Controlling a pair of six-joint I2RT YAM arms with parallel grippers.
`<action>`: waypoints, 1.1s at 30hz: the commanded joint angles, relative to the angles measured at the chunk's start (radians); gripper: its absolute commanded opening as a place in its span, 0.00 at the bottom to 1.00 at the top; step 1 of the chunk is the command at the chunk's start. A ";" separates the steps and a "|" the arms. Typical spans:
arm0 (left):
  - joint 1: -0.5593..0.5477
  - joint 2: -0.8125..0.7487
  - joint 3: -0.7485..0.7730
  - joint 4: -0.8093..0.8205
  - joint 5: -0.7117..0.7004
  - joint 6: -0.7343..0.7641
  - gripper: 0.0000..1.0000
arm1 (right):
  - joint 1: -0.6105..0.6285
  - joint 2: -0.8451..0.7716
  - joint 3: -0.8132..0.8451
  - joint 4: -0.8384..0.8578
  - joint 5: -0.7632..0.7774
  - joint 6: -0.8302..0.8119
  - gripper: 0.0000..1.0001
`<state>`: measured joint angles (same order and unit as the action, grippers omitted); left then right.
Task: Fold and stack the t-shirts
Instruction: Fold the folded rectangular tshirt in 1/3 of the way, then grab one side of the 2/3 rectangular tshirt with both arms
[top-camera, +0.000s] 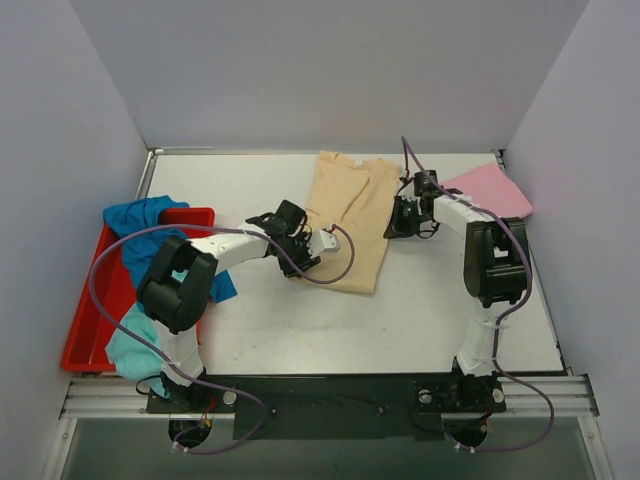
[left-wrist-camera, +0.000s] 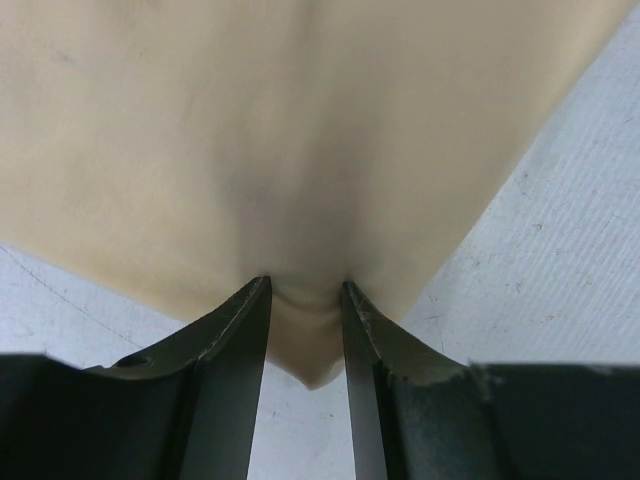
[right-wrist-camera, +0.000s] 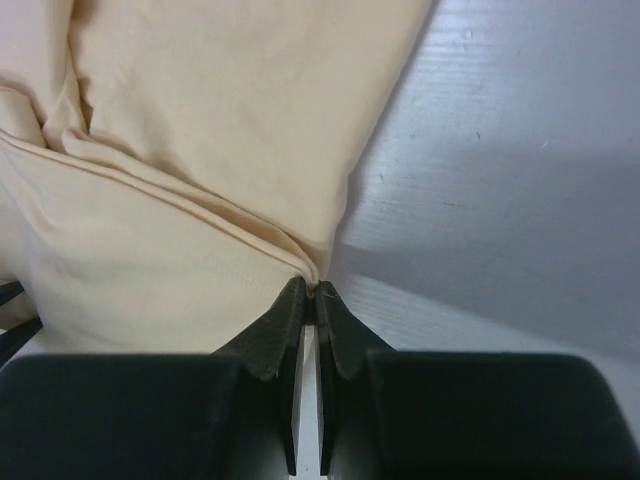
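Beige cotton is what only my right hand has hold of: my right gripper (right-wrist-camera: 312, 287) is clenched tight, its two fingers pressed together on the folded hem of the beige shirt (right-wrist-camera: 200, 120), right at the shirt's edge where cloth gives way to bare table (right-wrist-camera: 500, 180). Left of that pinch the fabric lies in soft doubled layers with a seam running up and away from the fingertips. My left gripper (left-wrist-camera: 305, 285) sits across the shirt from the right one, on the opposite long edge, its fingers part-way apart with the same beige cloth lying loose between them; beyond its tips the shirt spreads smooth and flat. From above, the shirt lies lengthways between the two grippers, running away from the arm bases. Just right of the right gripper, past its wrist, the pink shirt (top-camera: 490, 190) lies at the far right corner of the table. Well to the left of the left gripper stands the red tray (top-camera: 100, 290), with the blue shirt (top-camera: 140, 215) draped over its far end and the teal shirt (top-camera: 130, 345) hanging over its near end, beside the left arm's base.
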<state>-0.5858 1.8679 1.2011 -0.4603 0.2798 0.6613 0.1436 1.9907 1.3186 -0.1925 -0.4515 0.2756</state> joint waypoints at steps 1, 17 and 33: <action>-0.017 0.010 -0.021 -0.018 -0.001 0.017 0.44 | -0.007 -0.029 0.077 -0.035 0.043 -0.038 0.00; -0.034 -0.131 0.028 -0.119 0.085 0.015 0.46 | -0.044 -0.016 0.218 -0.165 0.059 -0.115 0.31; 0.057 -0.093 -0.035 0.048 0.118 -0.108 0.38 | 0.231 -0.302 -0.426 0.142 -0.130 0.137 0.00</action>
<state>-0.5316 1.7115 1.1835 -0.4839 0.4126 0.5690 0.3969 1.6169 0.9829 -0.1120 -0.5503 0.3328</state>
